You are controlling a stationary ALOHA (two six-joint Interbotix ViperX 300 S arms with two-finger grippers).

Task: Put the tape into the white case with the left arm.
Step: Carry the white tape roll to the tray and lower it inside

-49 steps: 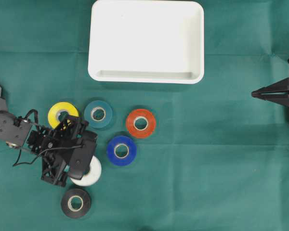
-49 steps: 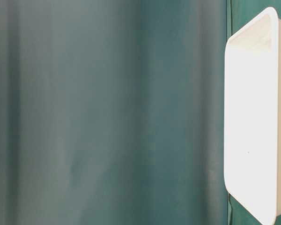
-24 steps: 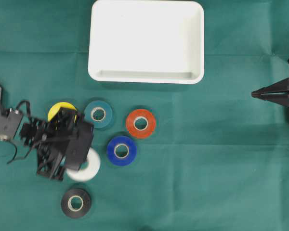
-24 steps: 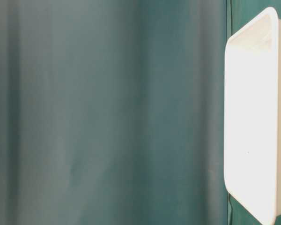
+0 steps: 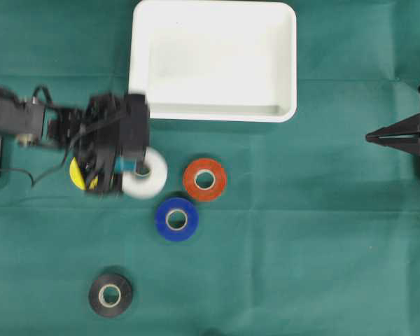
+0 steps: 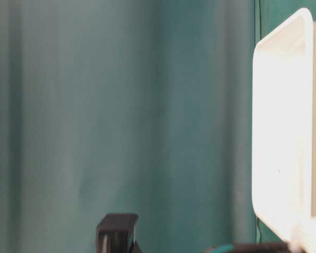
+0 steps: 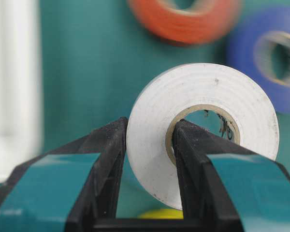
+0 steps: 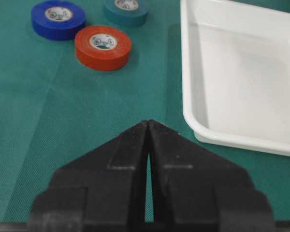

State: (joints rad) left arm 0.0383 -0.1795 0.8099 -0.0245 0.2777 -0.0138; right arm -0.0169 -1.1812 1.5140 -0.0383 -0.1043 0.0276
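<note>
Left gripper (image 7: 147,159) has the white tape (image 7: 203,125) clamped, one of its fingers (image 7: 195,164) through the core, the other outside. In the overhead view it hangs mid-left, just below the white case (image 5: 213,112) at the top. Right gripper (image 8: 148,126) sits pinched together, far right.

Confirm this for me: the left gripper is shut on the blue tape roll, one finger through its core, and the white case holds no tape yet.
Wrong roll. The left gripper is shut on the white tape roll, one finger through its core, as the left wrist view shows; the blue tape roll lies on the green cloth. The white case indeed holds no tape yet.
</note>
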